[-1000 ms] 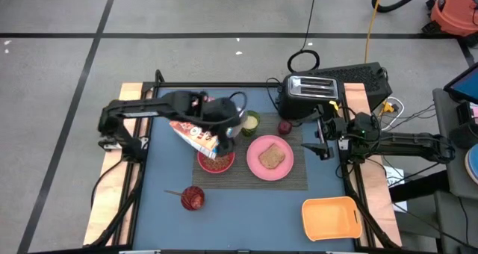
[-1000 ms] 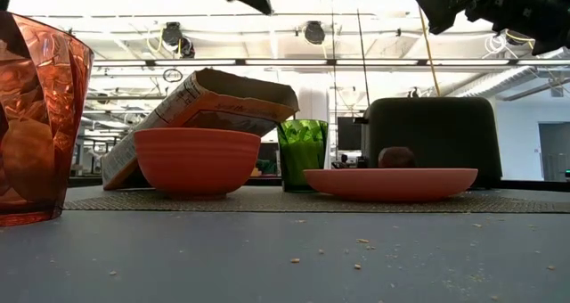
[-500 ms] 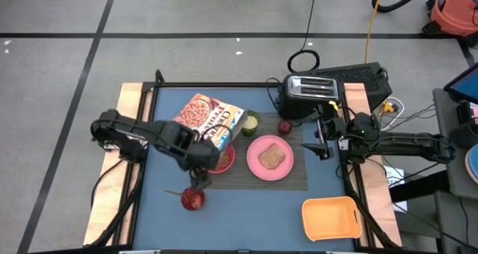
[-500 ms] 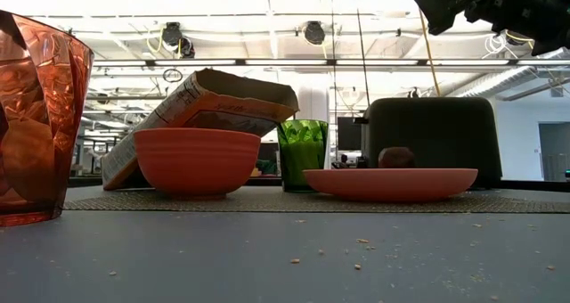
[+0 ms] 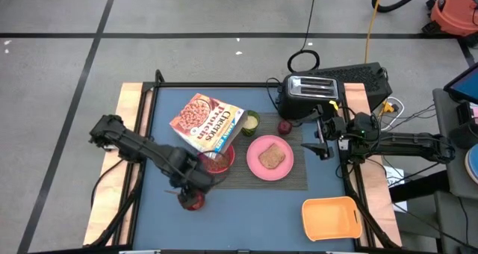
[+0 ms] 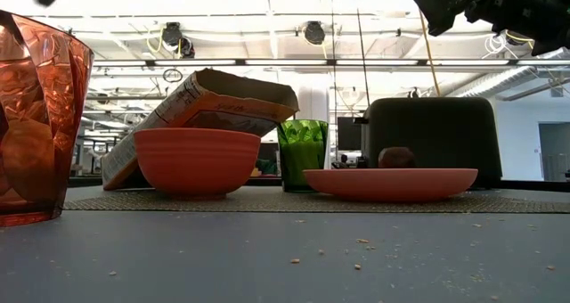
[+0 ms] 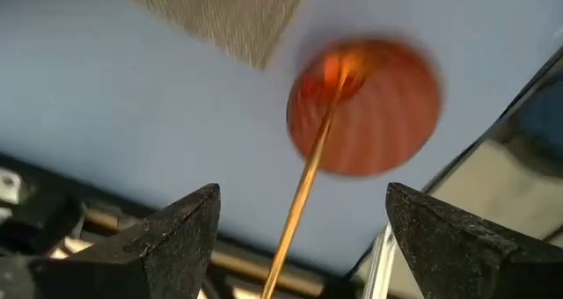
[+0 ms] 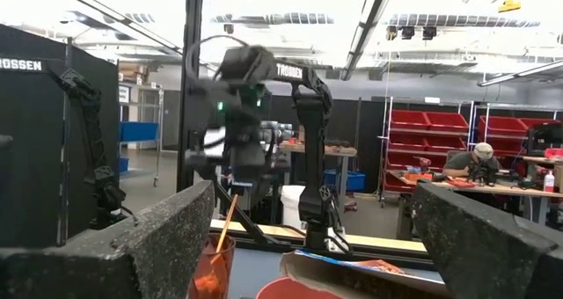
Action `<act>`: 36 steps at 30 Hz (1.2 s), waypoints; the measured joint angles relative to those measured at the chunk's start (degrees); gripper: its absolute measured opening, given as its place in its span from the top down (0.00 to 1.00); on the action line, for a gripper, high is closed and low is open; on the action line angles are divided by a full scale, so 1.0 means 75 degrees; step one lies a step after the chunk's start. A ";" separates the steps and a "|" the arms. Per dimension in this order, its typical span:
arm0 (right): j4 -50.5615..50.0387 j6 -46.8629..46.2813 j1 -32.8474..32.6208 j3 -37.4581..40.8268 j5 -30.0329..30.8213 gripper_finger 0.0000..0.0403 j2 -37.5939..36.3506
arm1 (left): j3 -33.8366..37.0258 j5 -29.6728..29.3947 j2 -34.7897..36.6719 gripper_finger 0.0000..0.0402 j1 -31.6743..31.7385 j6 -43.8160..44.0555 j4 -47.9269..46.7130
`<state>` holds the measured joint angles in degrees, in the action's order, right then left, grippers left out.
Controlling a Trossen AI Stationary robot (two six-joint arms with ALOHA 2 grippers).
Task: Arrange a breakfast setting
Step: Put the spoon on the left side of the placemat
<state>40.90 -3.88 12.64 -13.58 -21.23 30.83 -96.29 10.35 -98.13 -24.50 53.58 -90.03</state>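
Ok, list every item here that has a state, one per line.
Cereal box: tilted, leaning on the bowl's far rim.
Bowl: upright on the placemat, cereal inside.
Plate: flat on the placemat, holding toast.
Red cup: upright, spoon standing in it.
Green cup: upright.
Toaster: slots empty.
Tray: empty.
Left gripper: open, above the red cup.
Right gripper: open, beside the toaster.

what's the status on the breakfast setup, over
Left tool open above the red cup holding the spoon. Right tool open, parked beside the toaster. Cereal box leans against the bowl; toast on plate. Nothing blocking.
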 joint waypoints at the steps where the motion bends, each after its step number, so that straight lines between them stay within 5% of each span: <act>1: 0.0001 0.0000 0.0000 0.0000 0.0000 0.08 0.0000 | 0.0200 0.0197 -0.0003 0.19 -0.0023 -0.0080 0.0010; 9: 0.0001 0.0003 0.0000 0.0000 0.0006 0.08 0.0000 | 0.1153 0.0699 0.0006 0.19 -0.0092 -0.0526 0.0010; 28: 0.0001 0.0003 0.0000 -0.0003 0.0012 0.08 0.0000 | 0.1385 0.0702 -0.0026 0.20 -0.0449 -0.0786 0.0045; 36: 0.0001 0.0003 0.0000 -0.0003 0.0009 0.08 0.0000 | 0.1827 0.0842 -0.0032 0.38 -0.0505 -0.0751 0.0037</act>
<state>40.91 -3.86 12.64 -13.61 -21.17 30.83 -82.59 16.67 -98.37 -28.29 47.94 -89.75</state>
